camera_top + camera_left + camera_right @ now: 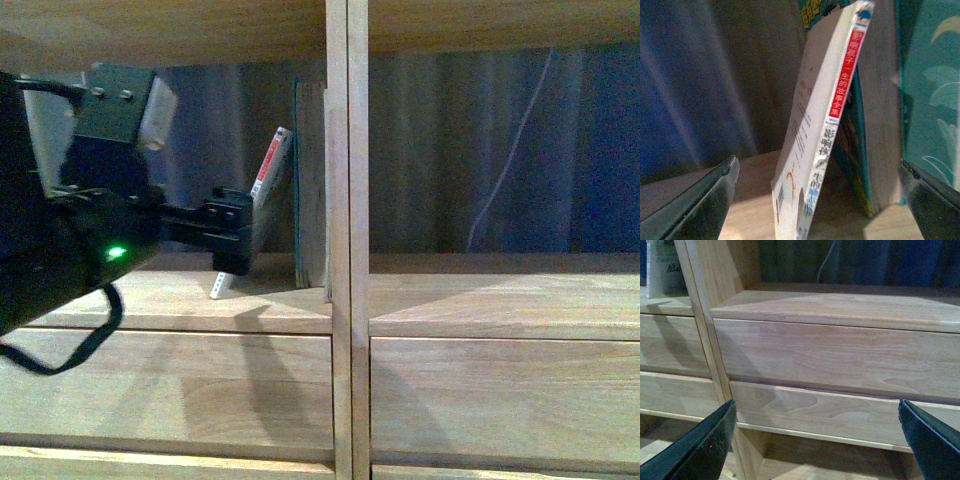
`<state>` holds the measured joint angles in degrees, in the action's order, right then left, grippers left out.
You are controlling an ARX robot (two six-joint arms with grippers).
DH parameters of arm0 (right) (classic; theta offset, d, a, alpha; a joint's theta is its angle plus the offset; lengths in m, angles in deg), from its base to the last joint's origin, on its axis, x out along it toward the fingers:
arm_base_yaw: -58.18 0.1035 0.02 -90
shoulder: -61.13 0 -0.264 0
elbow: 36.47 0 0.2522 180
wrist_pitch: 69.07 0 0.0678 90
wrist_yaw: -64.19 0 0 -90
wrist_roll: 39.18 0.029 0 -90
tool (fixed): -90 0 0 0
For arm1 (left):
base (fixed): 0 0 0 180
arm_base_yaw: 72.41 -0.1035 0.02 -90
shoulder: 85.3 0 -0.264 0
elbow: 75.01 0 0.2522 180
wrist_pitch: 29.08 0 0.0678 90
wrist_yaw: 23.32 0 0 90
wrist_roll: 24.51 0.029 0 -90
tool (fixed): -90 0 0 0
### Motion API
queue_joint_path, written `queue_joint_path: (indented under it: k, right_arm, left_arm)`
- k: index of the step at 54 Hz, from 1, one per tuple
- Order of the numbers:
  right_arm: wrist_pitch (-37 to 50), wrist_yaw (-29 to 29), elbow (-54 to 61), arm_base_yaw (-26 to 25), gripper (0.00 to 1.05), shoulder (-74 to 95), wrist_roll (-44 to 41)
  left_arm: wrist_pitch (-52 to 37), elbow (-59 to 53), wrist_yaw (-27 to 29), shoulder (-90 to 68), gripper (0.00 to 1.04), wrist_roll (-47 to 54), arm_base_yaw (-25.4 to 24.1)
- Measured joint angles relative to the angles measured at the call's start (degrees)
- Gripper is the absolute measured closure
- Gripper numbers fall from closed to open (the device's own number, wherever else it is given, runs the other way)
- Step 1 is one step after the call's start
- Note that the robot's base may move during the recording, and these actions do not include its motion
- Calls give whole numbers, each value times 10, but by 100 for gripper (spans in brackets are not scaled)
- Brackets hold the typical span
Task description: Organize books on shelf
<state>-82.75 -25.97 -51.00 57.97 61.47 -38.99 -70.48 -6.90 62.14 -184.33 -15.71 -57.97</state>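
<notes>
Left claw (232, 262) sits inside the shelf (338, 300), left compartment, jaws wide w/ nothing between them; the left wrist view shows both fingers (700, 200) spread either side of the books. Thin white-spine book (840, 120) leans tilted, top edge resting vs the taller teal book (932, 100), bottom splayed out on the shelf board. Teal book stands about upright against the center divider (347, 150).

Right claw (815, 440) is also spread wide, empty, facing the drawer fronts (840, 355) below the right compartment.

Handling, by judgement: the thin book looks light & floppy, a paperback, glossy cover so prob. slippery; it'd bend if pinched at a corner. Best hold is across spine & covers, mid-height, squeezing flat faces. Teal one looks thicker, stiffer, heavier; it serves as the backstop. Pushing the thin book's base in toward it should stand it up.
</notes>
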Motion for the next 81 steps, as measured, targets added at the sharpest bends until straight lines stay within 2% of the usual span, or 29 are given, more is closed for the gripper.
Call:
queue_joint_path:
  k: [14, 22, 29, 36, 44, 48, 49, 52, 53, 54, 56, 59, 62, 66, 76, 78, 81]
  right_arm:
    - [0, 0, 0, 0, 7, 0, 0]
    - [0, 0, 0, 0, 7, 0, 0]
    - [0, 0, 0, 0, 7, 0, 0]
    - [0, 0, 0, 0, 7, 0, 0]
    - [0, 0, 0, 0, 7, 0, 0]
    - [0, 0, 0, 0, 7, 0, 0]
    - [0, 1, 0, 0, 7, 0, 0]
    - [0, 0, 0, 0, 7, 0, 0]
    - [0, 1, 0, 0, 7, 0, 0]
    - [0, 2, 0, 0, 7, 0, 0]
    - [0, 1, 0, 0, 7, 0, 0]
    - [0, 1, 0, 0, 7, 0, 0]
    - [0, 1, 0, 0, 7, 0, 0]
    - [0, 1, 0, 0, 7, 0, 0]
    - [0, 1, 0, 0, 7, 0, 0]
    - [0, 1, 0, 0, 7, 0, 0]
    - [0, 2, 0, 0, 7, 0, 0]
  left_arm:
    - [2, -246, -42, 264, 7, -28, -29]
    - [98, -370, -100, 468, 7, -54, -64]
    - [238, -444, -168, 665, 7, -89, -135]
    - [359, -500, -264, 859, 7, -116, -238]
    - [365, -538, -342, 920, 7, -132, -323]
    - [361, -538, -348, 923, 7, -136, -335]
    - [366, -538, -333, 927, 8, -134, -332]
    - [457, -537, -213, 958, 18, -115, -294]
    - [471, -537, -203, 962, 20, -114, -287]
    - [496, -537, -154, 968, 24, -111, -274]
    - [530, -537, -100, 972, 31, -105, -254]
    - [545, -537, -42, 977, 40, -101, -232]
    - [550, -537, 28, 984, 50, -99, -183]
    - [551, -537, 36, 987, 64, -95, -151]
    - [551, -537, 44, 987, 98, -94, -147]
    - [551, -537, 44, 987, 102, -95, -147]
    - [551, -537, 44, 987, 102, -94, -147]
